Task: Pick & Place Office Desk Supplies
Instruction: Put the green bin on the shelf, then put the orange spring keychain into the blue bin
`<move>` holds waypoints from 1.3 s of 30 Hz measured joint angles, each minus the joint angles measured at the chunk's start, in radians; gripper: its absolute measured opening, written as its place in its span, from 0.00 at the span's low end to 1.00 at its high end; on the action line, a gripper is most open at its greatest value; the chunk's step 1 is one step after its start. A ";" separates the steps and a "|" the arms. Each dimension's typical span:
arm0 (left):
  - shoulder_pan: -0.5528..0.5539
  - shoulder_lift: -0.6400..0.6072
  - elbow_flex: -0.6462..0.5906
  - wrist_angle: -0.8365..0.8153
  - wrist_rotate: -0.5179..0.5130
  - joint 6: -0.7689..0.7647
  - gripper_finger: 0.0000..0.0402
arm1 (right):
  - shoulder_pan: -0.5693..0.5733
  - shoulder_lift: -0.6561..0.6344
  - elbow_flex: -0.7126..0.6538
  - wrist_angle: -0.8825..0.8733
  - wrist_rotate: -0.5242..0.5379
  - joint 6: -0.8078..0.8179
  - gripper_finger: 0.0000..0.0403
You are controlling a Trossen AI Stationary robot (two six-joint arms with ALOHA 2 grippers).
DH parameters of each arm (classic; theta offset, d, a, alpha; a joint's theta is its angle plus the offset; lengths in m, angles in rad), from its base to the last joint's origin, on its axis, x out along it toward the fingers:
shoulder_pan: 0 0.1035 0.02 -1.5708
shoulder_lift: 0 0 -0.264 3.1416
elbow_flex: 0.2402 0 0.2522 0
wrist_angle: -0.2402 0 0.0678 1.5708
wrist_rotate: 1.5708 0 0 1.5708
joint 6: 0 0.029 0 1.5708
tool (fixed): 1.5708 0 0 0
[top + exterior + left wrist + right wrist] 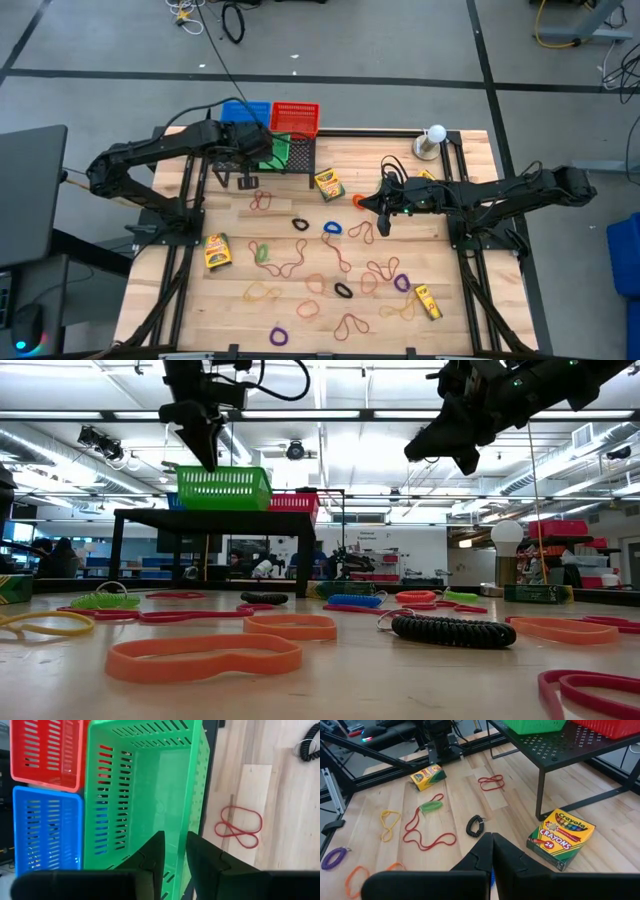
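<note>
Green basket [145,790], red basket [47,752], blue basket [47,830]; yellow crayon box [561,839]; red rubber band [239,826]; pale wood counter [300,300].

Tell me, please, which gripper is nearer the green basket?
Left. The left gripper hangs just over the green basket, while the right gripper sits farther out above the table.

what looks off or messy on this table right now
Nothing looks damaged, but it is untidy: rubber bands lie scattered loose over the wooden table, and four crayon boxes lie at odd angles. The green basket under the left gripper looks empty.
</note>
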 joint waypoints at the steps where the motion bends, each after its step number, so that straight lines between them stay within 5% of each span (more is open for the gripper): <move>1: 0.000 0.002 0.000 -0.005 -0.002 0.000 0.21 | 0.000 0.000 0.000 0.000 0.000 0.000 0.02; 15: -0.007 0.062 0.000 -0.041 -0.020 -0.014 0.22 | 0.000 0.000 0.000 0.000 0.000 -0.001 0.02; 24: -0.009 0.062 0.005 -0.058 0.047 -0.048 0.34 | 0.000 0.000 0.000 0.000 0.000 0.000 0.02; 31: -0.008 0.061 0.121 -0.094 0.011 -0.048 0.41 | 0.000 0.000 0.000 0.000 0.000 0.000 0.02; 39: -0.010 0.054 0.265 -0.189 0.012 -0.150 0.22 | 0.000 0.000 0.000 0.000 0.000 0.002 0.02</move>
